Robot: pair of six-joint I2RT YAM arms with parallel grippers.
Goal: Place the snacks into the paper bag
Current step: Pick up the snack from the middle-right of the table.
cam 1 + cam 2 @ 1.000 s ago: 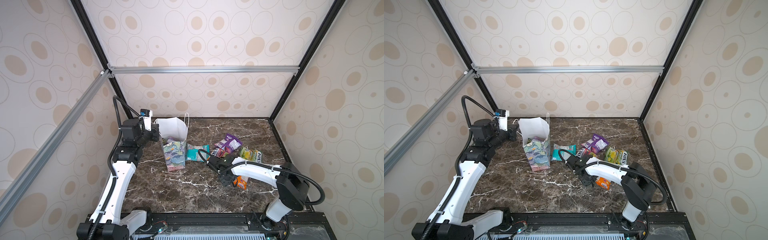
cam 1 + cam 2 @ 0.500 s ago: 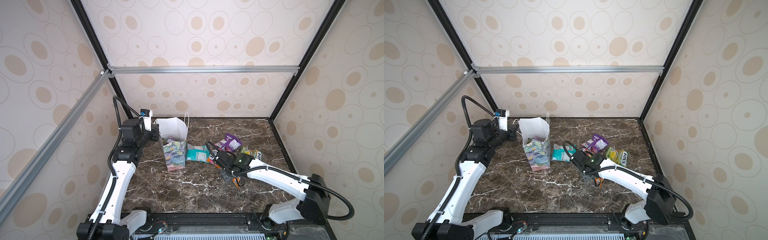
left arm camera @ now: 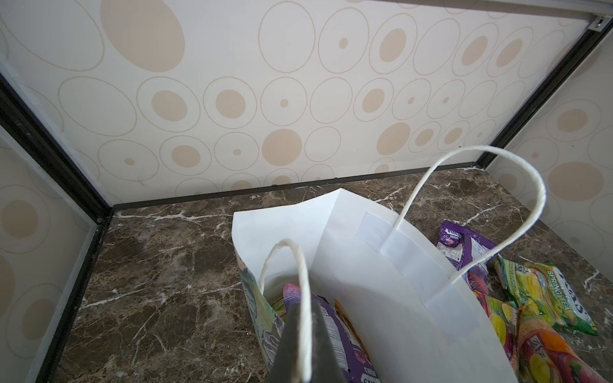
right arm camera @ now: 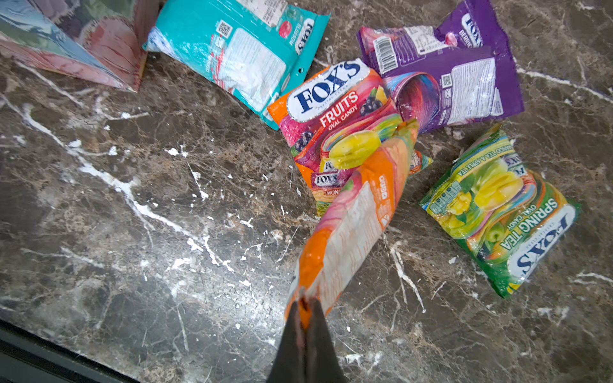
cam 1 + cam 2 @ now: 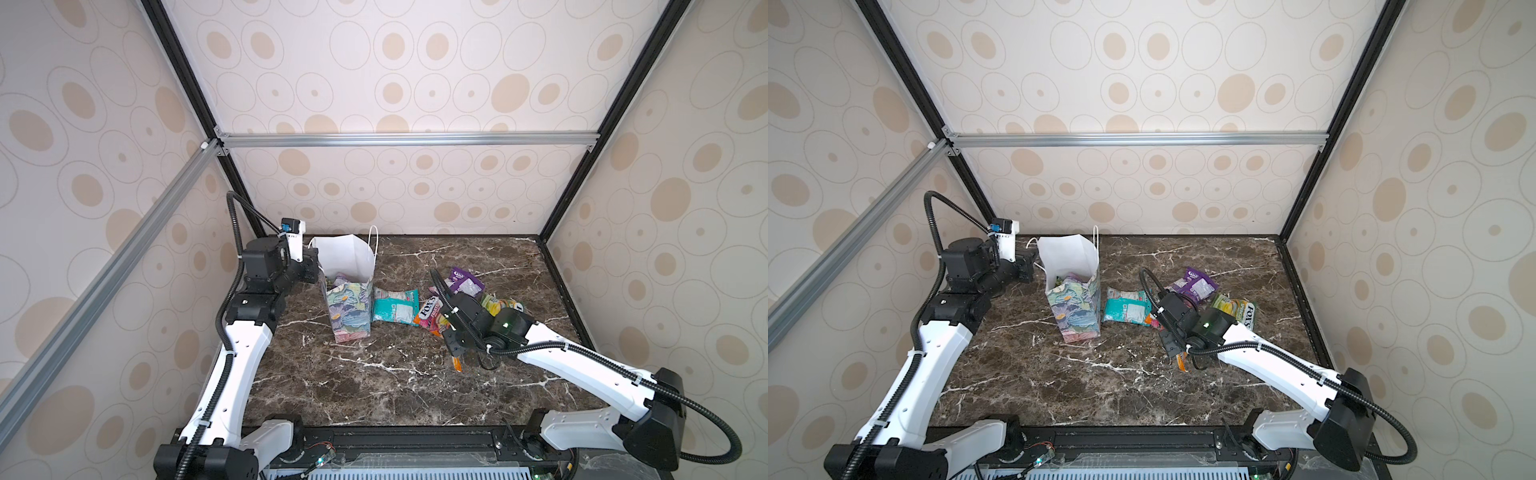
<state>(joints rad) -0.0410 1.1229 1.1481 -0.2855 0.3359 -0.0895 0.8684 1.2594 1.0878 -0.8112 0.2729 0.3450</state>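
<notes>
The floral paper bag (image 5: 349, 303) stands upright and open at the back left of the table, seen in both top views. My left gripper (image 3: 303, 318) is shut on its near white cord handle (image 3: 300, 265), beside the bag's rim. Inside lies a purple packet (image 3: 335, 331). My right gripper (image 4: 305, 305) is shut on the edge of an orange packet (image 4: 358, 215), which hangs just above the table (image 5: 457, 365). On the table lie a teal packet (image 4: 238, 56), a fruit-print packet (image 4: 331, 112), a purple packet (image 4: 454, 76) and a green packet (image 4: 501, 212).
The marble table (image 5: 374, 386) is walled in by patterned panels on three sides, with black frame posts at the corners. The bag's far handle (image 3: 497, 205) arches up over the opening. The loose packets cluster to the right of the bag.
My right arm has stretched out and carried the orange packet a little left, toward the bag. The left arm and the bag have stayed put.
</notes>
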